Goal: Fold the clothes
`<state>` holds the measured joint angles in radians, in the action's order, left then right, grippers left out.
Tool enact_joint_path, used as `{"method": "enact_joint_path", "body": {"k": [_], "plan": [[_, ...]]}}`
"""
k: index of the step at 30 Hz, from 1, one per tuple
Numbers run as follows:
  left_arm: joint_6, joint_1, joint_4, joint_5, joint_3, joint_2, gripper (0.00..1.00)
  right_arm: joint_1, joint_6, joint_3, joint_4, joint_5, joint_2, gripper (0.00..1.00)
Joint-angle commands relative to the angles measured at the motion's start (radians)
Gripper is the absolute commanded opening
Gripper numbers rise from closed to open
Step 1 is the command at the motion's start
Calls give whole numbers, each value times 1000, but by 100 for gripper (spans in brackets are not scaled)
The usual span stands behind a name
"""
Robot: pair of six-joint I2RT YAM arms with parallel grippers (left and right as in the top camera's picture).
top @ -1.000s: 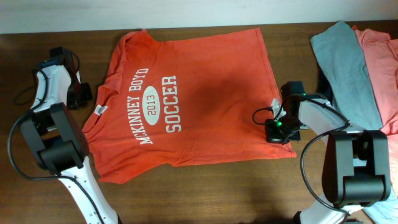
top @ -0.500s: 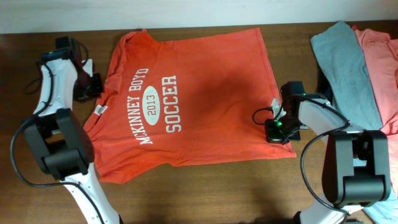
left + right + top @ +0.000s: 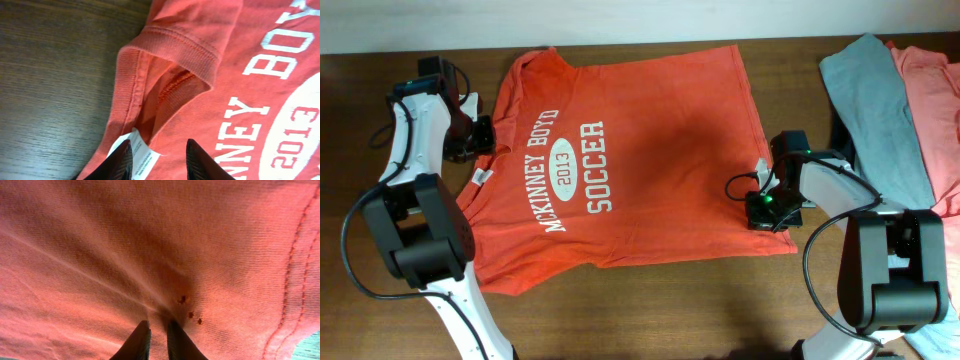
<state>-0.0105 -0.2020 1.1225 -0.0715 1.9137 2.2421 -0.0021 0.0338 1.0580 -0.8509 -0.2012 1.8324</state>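
Orange-red T-shirt lies flat.
My left gripper gapes over collar, nine o'clock; right gripper opens over hem, three o'clock.

Left gripper hangs with jaws parted; right gripper has let go of the shirt, jaws nearly together.

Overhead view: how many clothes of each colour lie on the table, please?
Orange-red T-shirt: 1
Grey garment: 1
Salmon-pink garment: 1
Total: 3
Not counted: pale thing at the lower right edge, too cut off to tell what it is.
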Motion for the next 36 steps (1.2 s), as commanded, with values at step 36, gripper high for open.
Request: {"method": "enact_joint_path", "body": {"k": [36], "plan": [[26,60,-192,-26,-4,103,38,2,8,-26,-9,59,9,19]]}}
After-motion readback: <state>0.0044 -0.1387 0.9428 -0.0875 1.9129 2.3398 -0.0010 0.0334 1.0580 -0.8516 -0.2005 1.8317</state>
